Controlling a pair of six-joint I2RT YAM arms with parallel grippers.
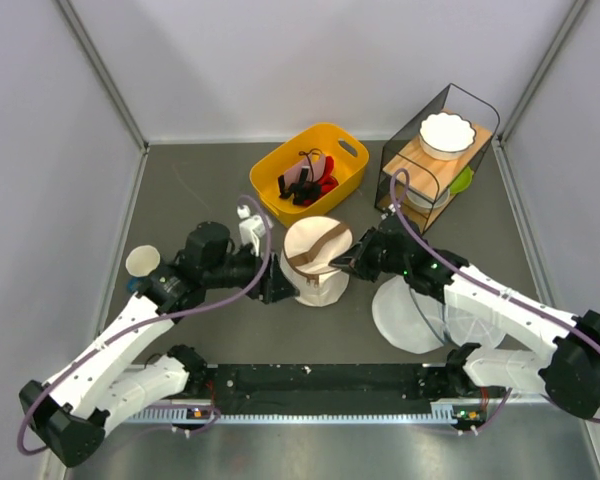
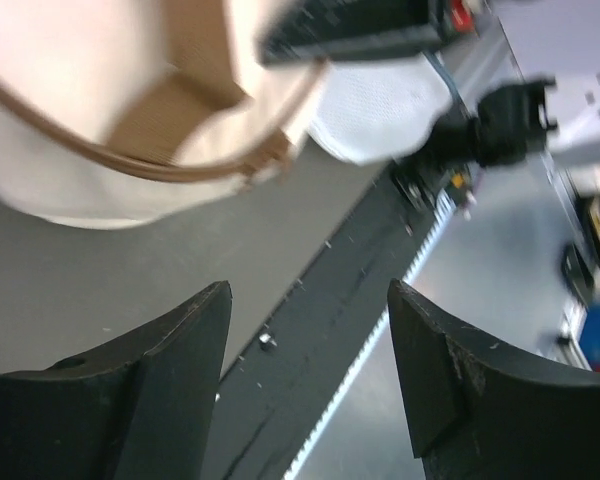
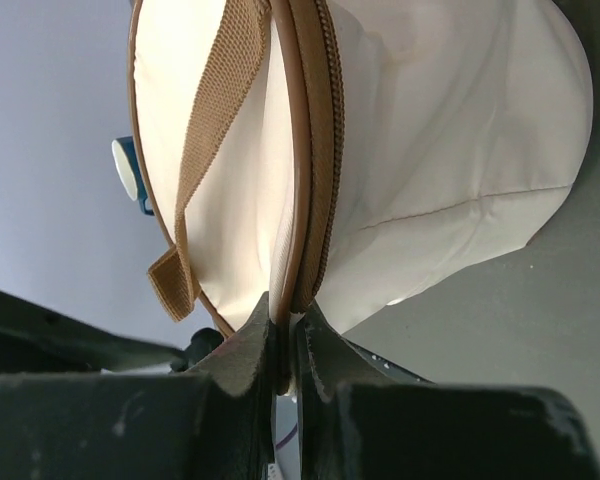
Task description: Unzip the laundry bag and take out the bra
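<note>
We can read no text, number or brand mark in any of the three views. The laundry bag (image 3: 430, 150) turns only plain cream cloth, a brown strap and a brown zipper band towards the cameras. The left wrist view is too blurred for us to make out lettering on the blue object (image 2: 592, 340) at its right edge.

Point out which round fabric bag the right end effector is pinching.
The cream canvas laundry bag with the brown strap, standing mid-table: the right end effector is shut on its zipper band. The white mesh pouches lie flat, ungripped.
</note>
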